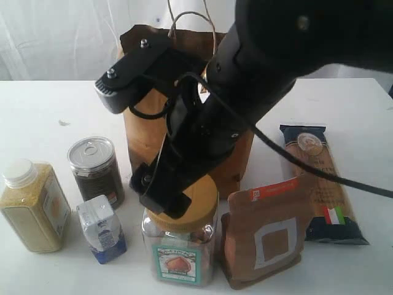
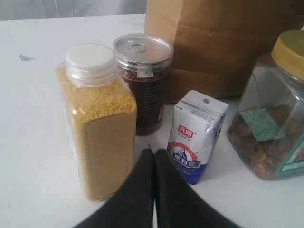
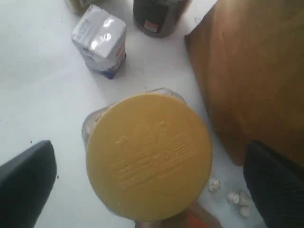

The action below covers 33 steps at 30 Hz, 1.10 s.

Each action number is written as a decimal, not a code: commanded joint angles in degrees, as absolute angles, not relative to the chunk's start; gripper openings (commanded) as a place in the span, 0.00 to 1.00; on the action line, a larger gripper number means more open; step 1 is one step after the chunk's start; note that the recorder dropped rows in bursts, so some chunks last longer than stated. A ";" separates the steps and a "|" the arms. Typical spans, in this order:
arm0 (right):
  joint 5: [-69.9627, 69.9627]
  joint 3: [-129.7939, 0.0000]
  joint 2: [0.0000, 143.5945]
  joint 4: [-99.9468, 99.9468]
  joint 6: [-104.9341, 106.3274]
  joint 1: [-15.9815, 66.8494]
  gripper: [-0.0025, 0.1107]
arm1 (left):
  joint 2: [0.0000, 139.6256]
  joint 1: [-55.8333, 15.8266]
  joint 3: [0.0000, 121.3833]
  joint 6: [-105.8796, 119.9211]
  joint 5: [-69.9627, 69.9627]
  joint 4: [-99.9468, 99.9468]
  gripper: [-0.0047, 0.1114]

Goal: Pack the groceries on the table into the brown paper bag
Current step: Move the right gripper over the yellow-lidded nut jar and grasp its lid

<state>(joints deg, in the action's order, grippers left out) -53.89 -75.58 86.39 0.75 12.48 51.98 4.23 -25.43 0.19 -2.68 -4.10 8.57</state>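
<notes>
The tan-lidded nut jar (image 1: pixel 181 252) stands at the front, just before the brown paper bag (image 1: pixel 147 132). My right gripper (image 3: pixel 149 185) hangs open directly over its lid (image 3: pixel 148 154), one finger (image 3: pixel 26 183) on each side and clear of it. In the exterior view that gripper (image 1: pixel 166 193) covers part of the lid. My left gripper (image 2: pixel 154 154) is shut and empty, low over the table, pointing between the yellow-grain bottle (image 2: pixel 97 118) and the small blue-white carton (image 2: pixel 197 135). The dark pull-tab can (image 2: pixel 145 80) stands behind them.
The brown pouch with the orange strip (image 1: pixel 267 236) stands right of the jar. The long spaghetti packet (image 1: pixel 319 184) lies flat further right. The bottle (image 1: pixel 34 206), can (image 1: pixel 95 169) and carton (image 1: pixel 101 230) cluster at front left. The white table (image 1: pixel 37 110) carries a dark speck (image 1: pixel 63 123).
</notes>
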 commanded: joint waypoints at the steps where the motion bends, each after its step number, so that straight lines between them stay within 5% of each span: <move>1: -55.87 -75.92 88.63 -2.55 9.10 52.27 0.95 | 3.97 -25.26 0.00 -2.56 -4.34 8.88 0.04; 33: -55.04 -75.92 92.57 -0.83 1.65 51.98 0.95 | 3.97 -25.26 0.00 -2.56 -4.34 8.88 0.04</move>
<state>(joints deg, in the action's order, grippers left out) -56.13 -75.58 92.18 -0.74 1.43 51.98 4.23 -25.43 0.19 -2.68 -4.10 8.57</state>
